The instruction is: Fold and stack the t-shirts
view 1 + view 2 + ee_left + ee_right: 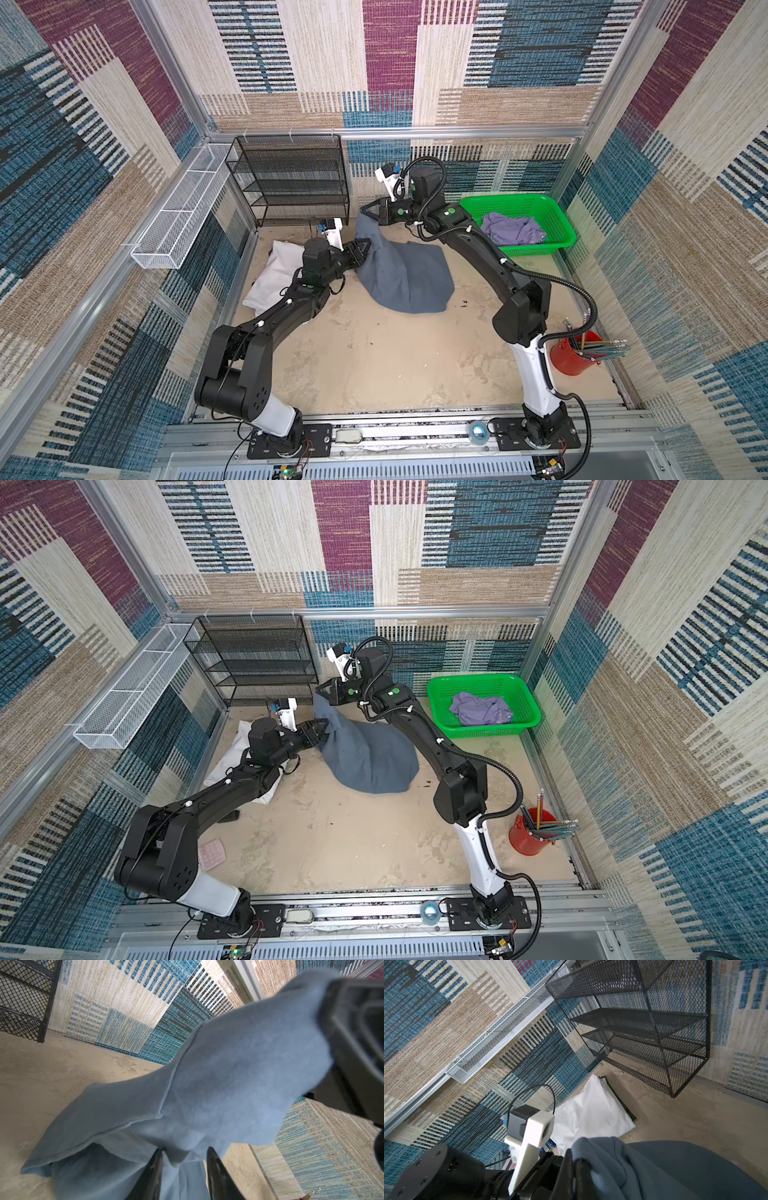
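— Right gripper (365, 209)?
— Clamped on the peak of the large slate blue-grey cloth t-shirt (405, 278), tips buried; the rest slumps on the table.
— Left gripper (182, 1159)?
— Part-open, fingers (153, 1169) astride a lower fold.
— Smaller lavender-purple cloth t-shirt (513, 228)?
— Crumpled in the green plastic basket (555, 218), well apart.

Two t-shirts: one blue-grey t-shirt (405, 276) at both pairs of jaws, and one lavender t-shirt (513, 229) well to the right of them. One green basket (536, 250). One black mesh rack (291, 178) beyond the jaws. One white wire tray (183, 208). One white cloth (270, 274) near the left jaws. One red cup (565, 359) with several pencils (598, 349), too bunched to count. One tape roll (478, 431). One pink pad (212, 852). Two arms: a left arm (286, 309) and a right arm (478, 249).
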Tool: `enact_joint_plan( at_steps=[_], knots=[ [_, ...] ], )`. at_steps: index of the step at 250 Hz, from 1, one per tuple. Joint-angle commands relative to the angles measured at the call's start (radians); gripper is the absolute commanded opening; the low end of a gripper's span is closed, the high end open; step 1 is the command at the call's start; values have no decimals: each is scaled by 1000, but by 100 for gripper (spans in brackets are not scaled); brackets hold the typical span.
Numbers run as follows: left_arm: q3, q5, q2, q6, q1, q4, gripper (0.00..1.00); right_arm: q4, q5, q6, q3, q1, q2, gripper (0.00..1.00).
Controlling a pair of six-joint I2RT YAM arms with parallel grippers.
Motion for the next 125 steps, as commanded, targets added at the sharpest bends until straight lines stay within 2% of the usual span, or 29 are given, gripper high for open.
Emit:
enact_joint_plan(
  at_steps=[1, 21, 56, 125],
  knots=[
    [9, -1, 15, -30, 3, 128, 25, 16, 0, -7, 1, 1, -11, 0],
    [5, 0, 26, -35, 4, 171, 20, 17, -12, 2, 1, 1, -4, 0],
    [-29, -9, 21, -39, 6, 244, 0, 5, 4, -1, 1, 1, 1, 0],
    [-119, 17, -88, 12, 6, 142, 0, -24, 27, 22, 52, -17, 39, 0]
  ],
)
